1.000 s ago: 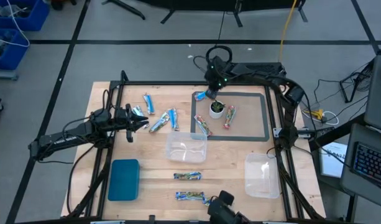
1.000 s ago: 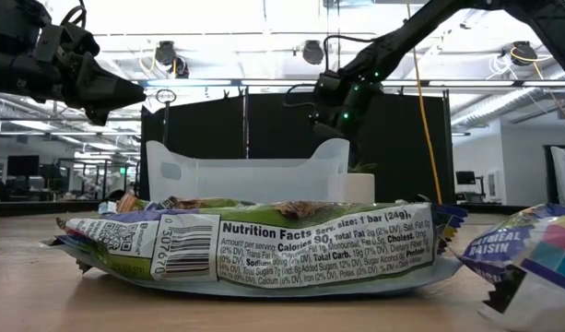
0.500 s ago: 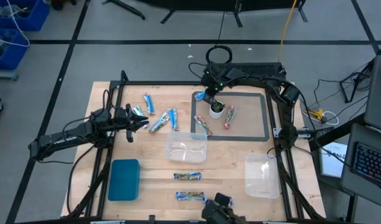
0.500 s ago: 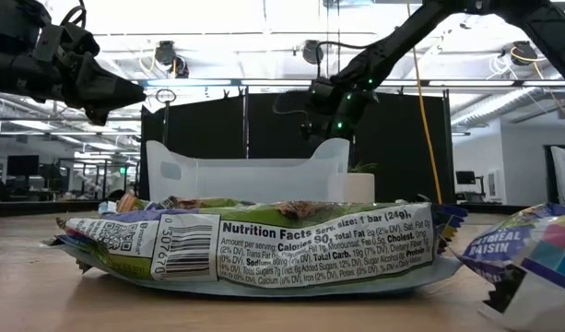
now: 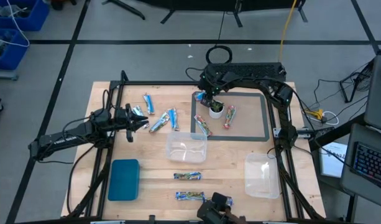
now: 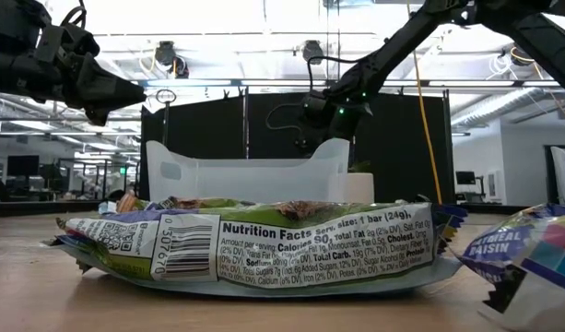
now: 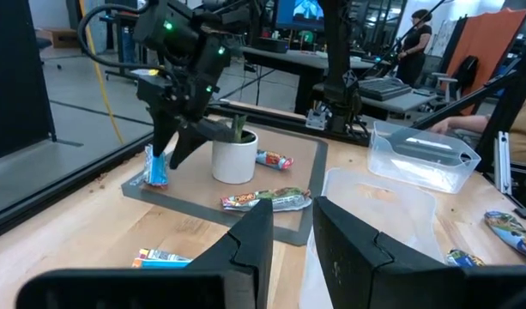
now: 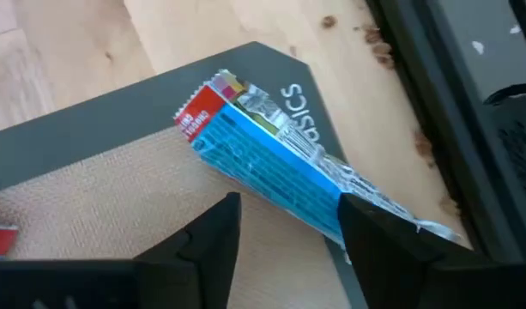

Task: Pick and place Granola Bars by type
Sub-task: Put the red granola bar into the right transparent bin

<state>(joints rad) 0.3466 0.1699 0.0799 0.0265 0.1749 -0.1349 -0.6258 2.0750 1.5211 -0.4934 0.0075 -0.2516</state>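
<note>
- The grey mat [image 5: 260, 118] on the far right part of the desk [image 5: 153, 165] serves as the landmark here.
- The right pincer [image 5: 207, 98] hovers over the mat's far-left corner, its fingers [image 8: 213, 232] spread apart and released, gripping nothing.
- A bright blue bar [image 8: 267, 167] lies just under those spread fingers on that same corner of the mat; in the left wrist view it [image 7: 155, 165] shows propped at a tilt at the mat's edge.
- A small white pot [image 5: 216, 109] with a green plant stands on the mat just beside the blue bar.
- A red bar [image 5: 230, 116] lies on the mat on the far side of the pot from the blue bar, and a patterned bar [image 5: 203, 126] lies near the mat's left edge, nearer the front of the desk.
- The left pincer [image 5: 145, 123] hangs above the desk well to the left of the mat; its fingers [image 7: 250, 249] stand a narrow way apart with nothing between them.
- Three more blue bars [image 5: 161, 118] lie on the bare wood between the left pincer and the mat.
- One clear tub [image 5: 186, 147] sits just in front of the mat's left corner; another clear tub [image 5: 261, 174] sits in front of its right side.
- Two patterned bars [image 5: 188, 177] lie well in front of the mat, near the desk's front edge, with a blue tray [image 5: 123, 179] to their left.
</note>
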